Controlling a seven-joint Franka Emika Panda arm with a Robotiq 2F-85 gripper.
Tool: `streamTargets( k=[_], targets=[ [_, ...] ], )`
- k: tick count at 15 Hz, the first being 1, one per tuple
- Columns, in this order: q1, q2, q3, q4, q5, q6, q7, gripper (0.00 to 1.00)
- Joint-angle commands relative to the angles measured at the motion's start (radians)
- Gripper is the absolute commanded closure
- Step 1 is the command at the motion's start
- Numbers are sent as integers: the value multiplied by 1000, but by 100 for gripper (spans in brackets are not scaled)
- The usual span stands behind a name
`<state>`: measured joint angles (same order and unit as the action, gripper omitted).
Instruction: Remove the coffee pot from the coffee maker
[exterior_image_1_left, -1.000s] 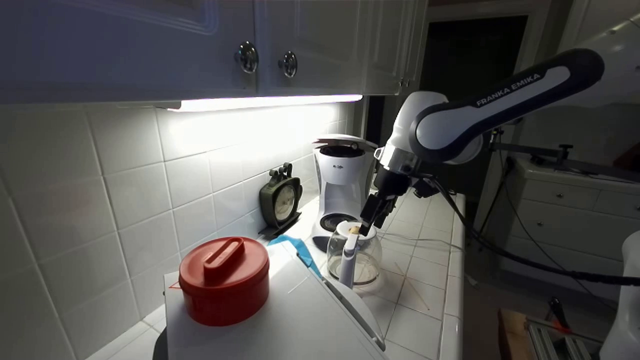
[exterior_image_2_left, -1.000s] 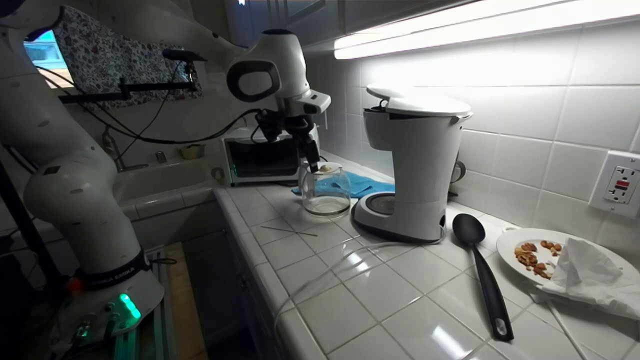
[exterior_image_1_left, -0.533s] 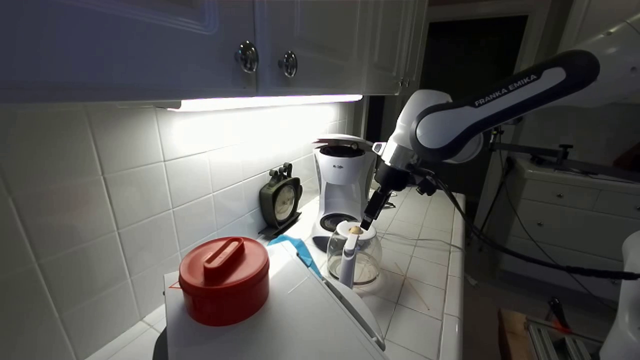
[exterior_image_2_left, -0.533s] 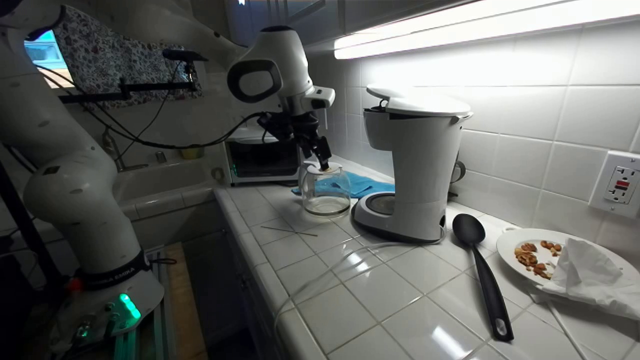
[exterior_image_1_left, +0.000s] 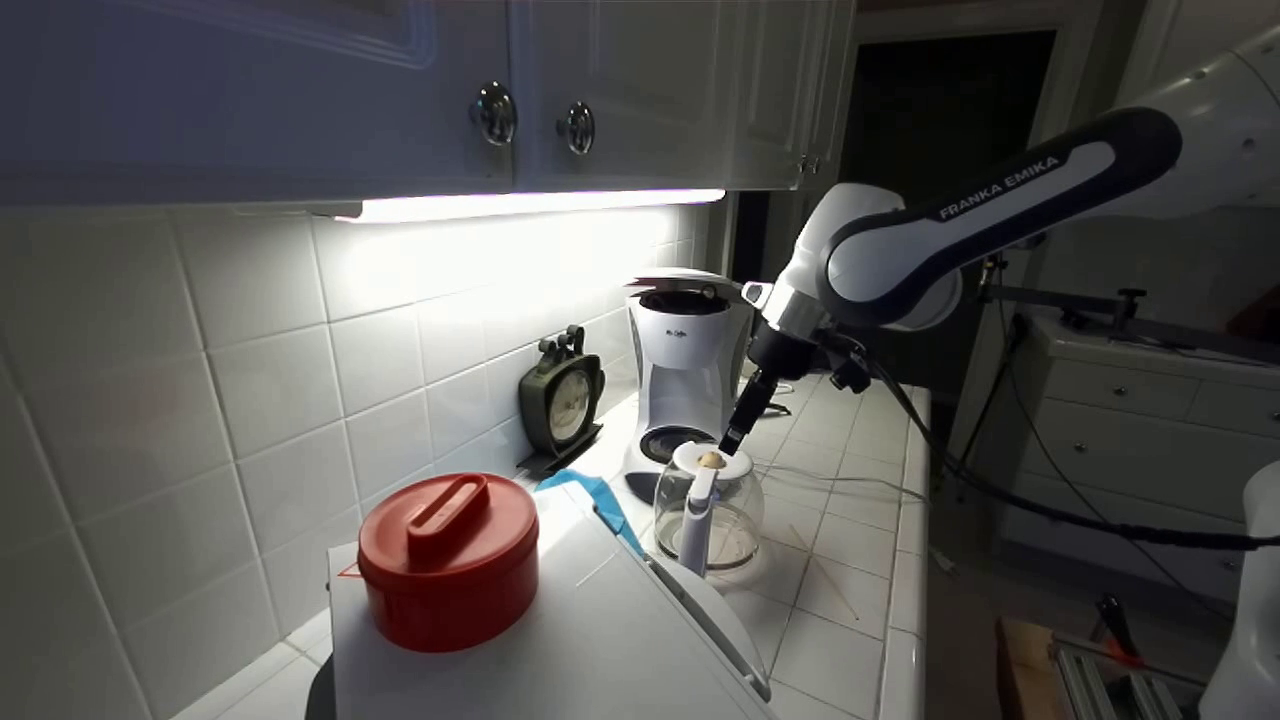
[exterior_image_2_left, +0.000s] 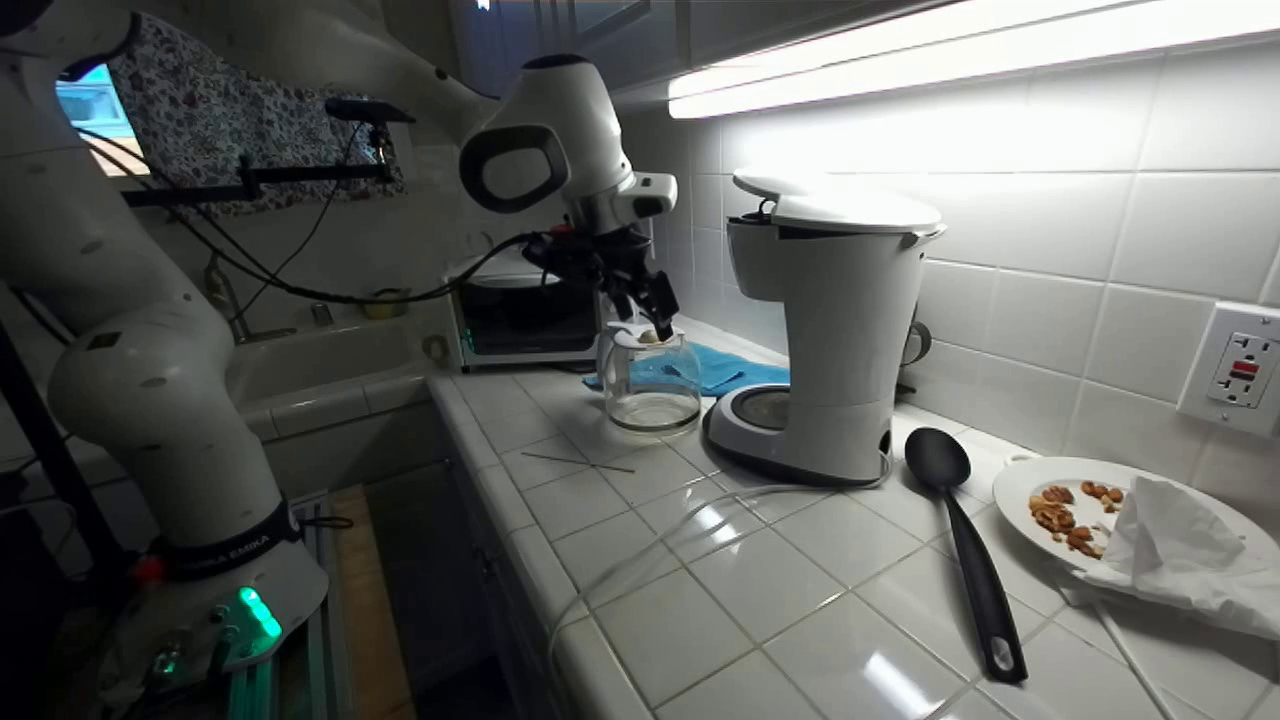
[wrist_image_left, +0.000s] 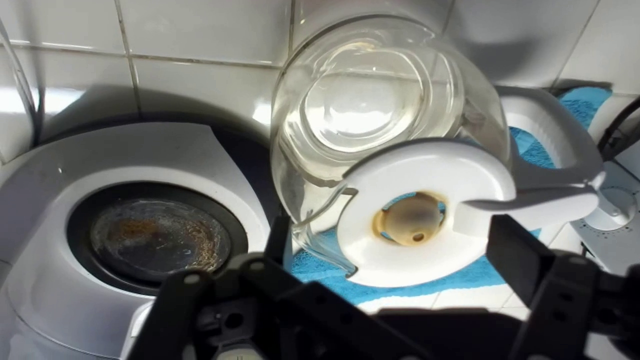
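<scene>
Pot (exterior_image_2_left: 652, 395) is off the maker (exterior_image_2_left: 845, 340), upright on the tabletop (exterior_image_2_left: 710, 630), just beside the maker's base. Handle (exterior_image_1_left: 696, 535) points away from the maker. White lid (wrist_image_left: 430, 172) on, tan knob (wrist_image_left: 412, 217) in its middle. Tool (wrist_image_left: 392, 242) tilted down over the lid, fingers (wrist_image_left: 520, 255) spread wide, holding nothing; in the wrist view they stand either side of the lid. Touching it or not, can't tell. Hot plate (wrist_image_left: 160, 235) shows brown stains; top flap (exterior_image_2_left: 855, 208) raised. Blue cloth (exterior_image_2_left: 735, 370) near the pot. In an exterior view, black spoon (exterior_image_2_left: 967, 545) beside the maker, then plate (exterior_image_2_left: 1015, 490) with nuts (exterior_image_2_left: 1055, 515) and crumpled napkin (exterior_image_2_left: 1180, 550). Red tub (exterior_image_1_left: 450, 600) sits on a white appliance (exterior_image_1_left: 560, 655).
</scene>
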<state>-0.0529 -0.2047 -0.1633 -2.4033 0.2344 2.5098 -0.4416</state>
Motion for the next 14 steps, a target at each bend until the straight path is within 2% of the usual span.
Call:
streamTargets(
  k=[1,14],
  targets=[
    [22,33,-16,21,33,24,-45,0],
    [40,93,-23,66,253,14,-200,0]
  ],
)
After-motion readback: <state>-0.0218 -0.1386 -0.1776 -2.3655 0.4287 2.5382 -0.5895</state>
